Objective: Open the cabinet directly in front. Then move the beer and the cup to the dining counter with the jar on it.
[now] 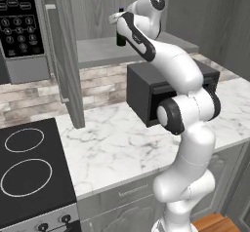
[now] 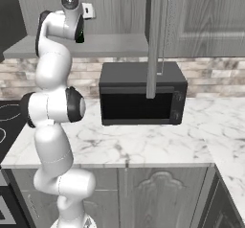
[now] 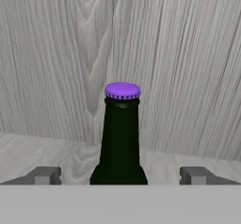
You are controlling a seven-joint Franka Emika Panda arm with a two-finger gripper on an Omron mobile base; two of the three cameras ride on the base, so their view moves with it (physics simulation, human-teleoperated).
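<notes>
1. Up on the cabinet (image 1: 97, 4) shelf, the beer (image 3: 120, 138) stands straight, close to the wooden back wall. It stands up so its thin neck is easy to grab.
2. Both cabinet doors are swung open, so the arm can reach inside. One open door (image 1: 68, 55) hangs on the left and the other door (image 2: 155, 40) hangs down in front of the microwave (image 2: 141, 93).
3. On the shelf, the tool (image 3: 120, 176) is spread wide, with one fingertip (image 3: 44, 175) on each side of the bottle. It is not pinching anything yet. The tips look apart from the glass, so the bottle can fit between them.
4. From the left base view, the beer (image 1: 120, 35) shows dark just past the white hand, which reaches straight at it.
5. I think the step now is grabbing the beer. The tool seems lined up well, because the purple cap (image 3: 122, 91) sits in the middle between the tips.
6. Next the tips should press together gently on the neck, or the bottle might tip over.
7. Down below, the marble counter (image 1: 112, 143) holds the microwave, and the cooktop (image 1: 29, 167) sits to the left.
</notes>
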